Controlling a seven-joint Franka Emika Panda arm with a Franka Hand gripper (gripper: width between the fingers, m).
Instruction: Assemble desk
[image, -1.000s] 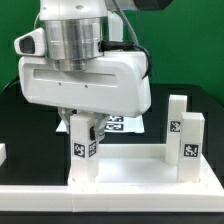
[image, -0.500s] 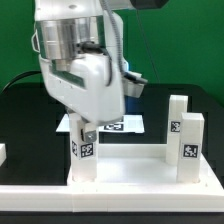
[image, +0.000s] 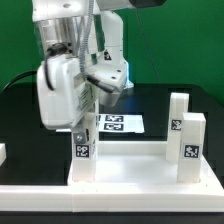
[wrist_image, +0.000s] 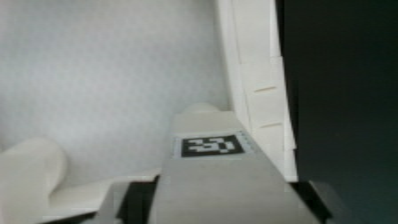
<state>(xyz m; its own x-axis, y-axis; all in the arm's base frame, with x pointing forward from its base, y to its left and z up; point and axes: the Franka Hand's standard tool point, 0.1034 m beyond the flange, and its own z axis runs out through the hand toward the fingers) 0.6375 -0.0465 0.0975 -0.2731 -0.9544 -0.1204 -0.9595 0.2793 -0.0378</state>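
The gripper (image: 82, 127) is clamped on the top of an upright leg (image: 83, 152), which hangs directly at its 6 o'clock. The leg's foot meets the tabletop (image: 130, 170); two more legs (image: 185, 135) stand at the gripper's 3 o'clock.

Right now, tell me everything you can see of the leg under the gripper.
The leg is a white, plastic-looking square post standing upright on the tabletop at the exterior view's left. Two small black-and-white tags sit on its near faces. The gripper sits over its top end; the wrist view shows the fingers flanking its tagged face, and they are clamped on it. How its foot sits in the tabletop is unclear.
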